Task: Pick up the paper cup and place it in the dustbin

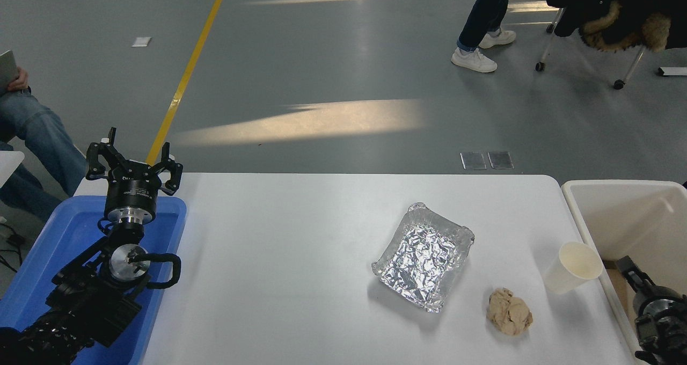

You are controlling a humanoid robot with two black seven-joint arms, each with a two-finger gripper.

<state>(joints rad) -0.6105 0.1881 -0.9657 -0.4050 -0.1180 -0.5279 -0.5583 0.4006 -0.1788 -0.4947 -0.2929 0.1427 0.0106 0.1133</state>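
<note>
The paper cup is cream-white and stands on the white table near its right edge, mouth up. The dustbin is a large off-white bin just off the table's right side, right of the cup. My right gripper comes in at the lower right corner, over the bin, a little right of and nearer than the cup, not touching it. It is partly cut off by the frame. My left gripper is parked at the lower left over a blue tray, open and empty.
A crinkled silver foil tray lies mid-table, left of the cup. A crumpled beige paper ball lies in front of the cup. The blue plastic tray sits at the table's left end. People are at the far left and top.
</note>
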